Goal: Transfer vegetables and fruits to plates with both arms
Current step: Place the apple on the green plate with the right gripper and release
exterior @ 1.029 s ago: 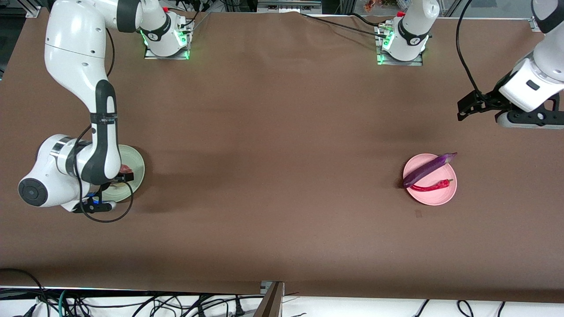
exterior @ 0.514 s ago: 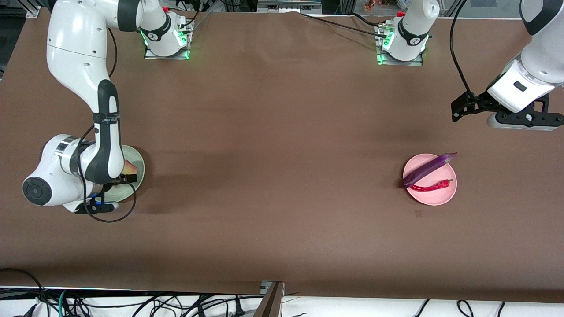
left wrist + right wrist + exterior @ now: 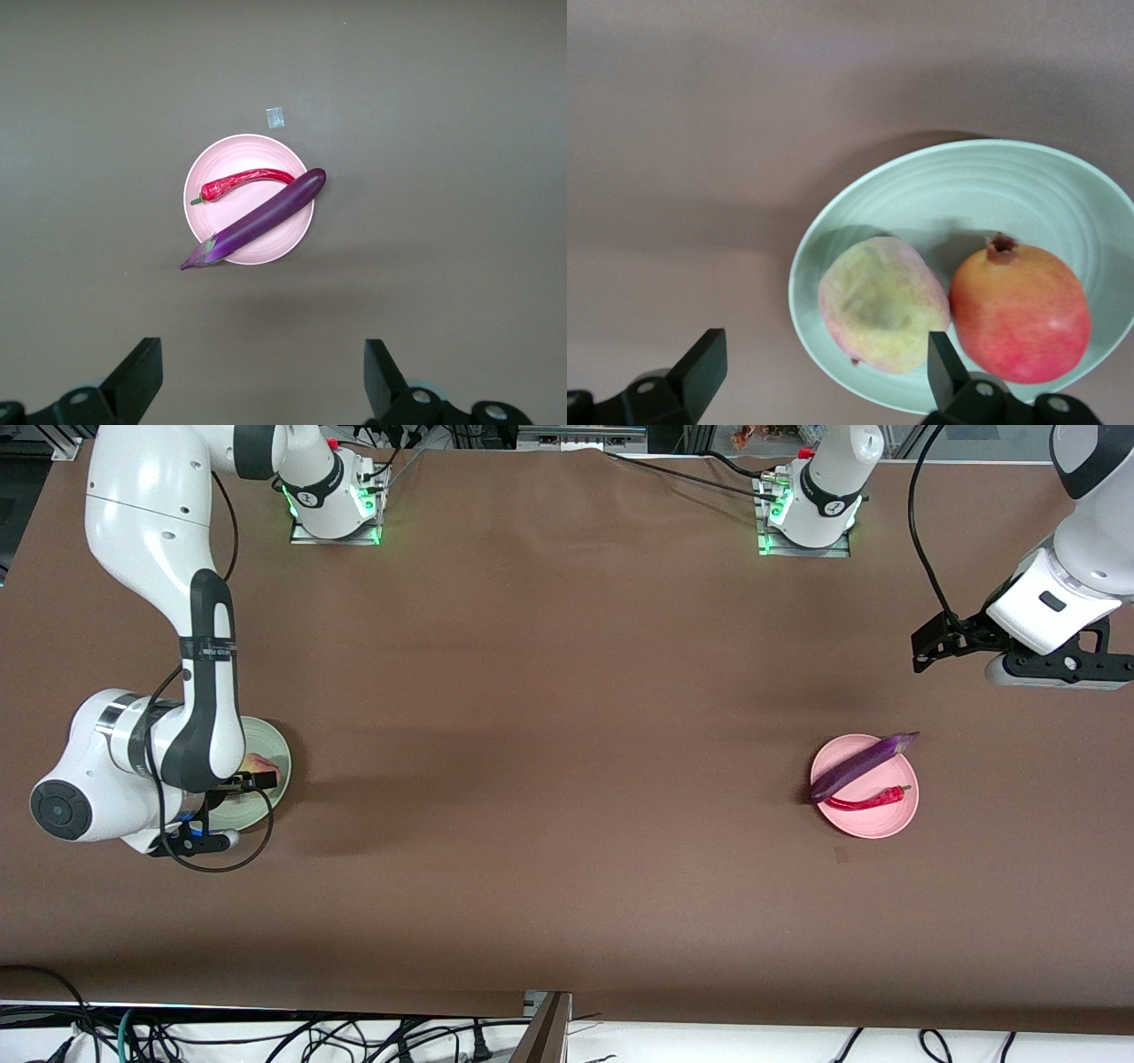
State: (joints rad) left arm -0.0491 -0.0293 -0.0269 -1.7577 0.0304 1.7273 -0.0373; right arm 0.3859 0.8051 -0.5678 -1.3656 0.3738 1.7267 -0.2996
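Observation:
The purple eggplant (image 3: 864,765) and the red chili pepper (image 3: 870,799) lie on the pink plate (image 3: 877,824); all three also show in the left wrist view: eggplant (image 3: 257,221), chili (image 3: 244,182), plate (image 3: 288,248). My left gripper (image 3: 264,372) is open and empty, high over bare table beside that plate (image 3: 1050,669). The pale yellow-green fruit (image 3: 883,304) and the red fruit (image 3: 1021,312) sit side by side on the pale green plate (image 3: 966,190). My right gripper (image 3: 824,372) is open and empty above that plate's edge. The right arm hides most of this plate (image 3: 275,748) in the front view.
A small tape patch (image 3: 840,855) lies on the brown table near the pink plate, nearer to the front camera. The arm bases (image 3: 335,496) stand along the table's edge farthest from the front camera. Cables hang along the edge nearest that camera.
My right arm has shifted a little over the green plate, uncovering a bit of fruit. My left gripper has drifted slightly. The plates and food have not moved.

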